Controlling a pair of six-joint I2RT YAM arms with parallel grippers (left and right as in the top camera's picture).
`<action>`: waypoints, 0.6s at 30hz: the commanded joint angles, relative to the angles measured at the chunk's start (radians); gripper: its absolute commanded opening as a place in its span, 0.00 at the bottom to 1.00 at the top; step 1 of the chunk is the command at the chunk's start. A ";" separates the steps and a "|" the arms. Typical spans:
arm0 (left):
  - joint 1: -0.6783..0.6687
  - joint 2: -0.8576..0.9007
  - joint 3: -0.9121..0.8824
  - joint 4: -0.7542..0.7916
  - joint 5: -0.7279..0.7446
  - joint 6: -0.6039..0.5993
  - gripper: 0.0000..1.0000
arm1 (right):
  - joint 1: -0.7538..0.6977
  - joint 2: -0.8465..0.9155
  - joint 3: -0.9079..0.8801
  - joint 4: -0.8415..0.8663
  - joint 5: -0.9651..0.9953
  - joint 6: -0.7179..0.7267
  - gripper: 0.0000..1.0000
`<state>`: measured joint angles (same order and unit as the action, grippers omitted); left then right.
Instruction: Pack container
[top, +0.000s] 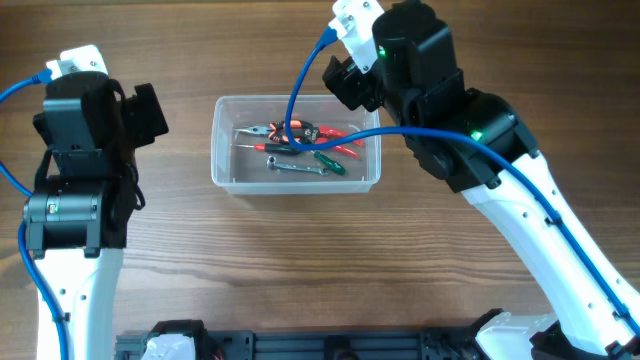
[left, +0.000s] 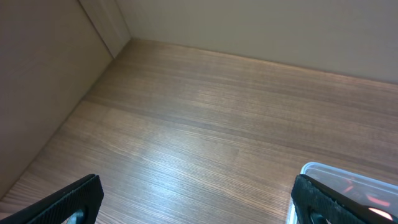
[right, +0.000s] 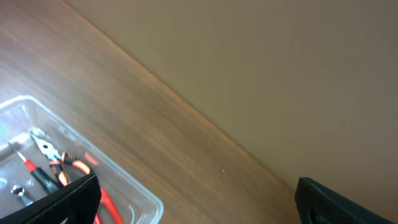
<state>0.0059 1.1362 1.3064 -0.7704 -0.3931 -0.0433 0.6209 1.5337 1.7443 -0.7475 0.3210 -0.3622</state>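
container: table centre | inside: pliers, wrench, probably screwdriver

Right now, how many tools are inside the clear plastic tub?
5 that I can tell, all in the clear plastic tub: orange-and-black-handled pliers at the far side, a red-handled tool right, a silver wrench, red-and-black screwdriver and green-handled screwdriver nearer. The blue cable may hide more.
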 joint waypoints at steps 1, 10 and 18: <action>0.005 0.005 0.008 0.002 -0.008 -0.002 1.00 | 0.004 0.002 0.002 -0.161 -0.021 0.025 1.00; 0.005 0.005 0.008 0.002 -0.008 -0.002 1.00 | 0.004 -0.050 0.003 -0.230 -0.003 0.231 1.00; 0.005 0.005 0.008 0.002 -0.009 -0.002 1.00 | -0.008 -0.308 0.017 -0.088 0.046 0.184 1.00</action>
<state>0.0059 1.1362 1.3064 -0.7700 -0.3931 -0.0433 0.6209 1.3682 1.7378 -0.8318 0.3321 -0.1905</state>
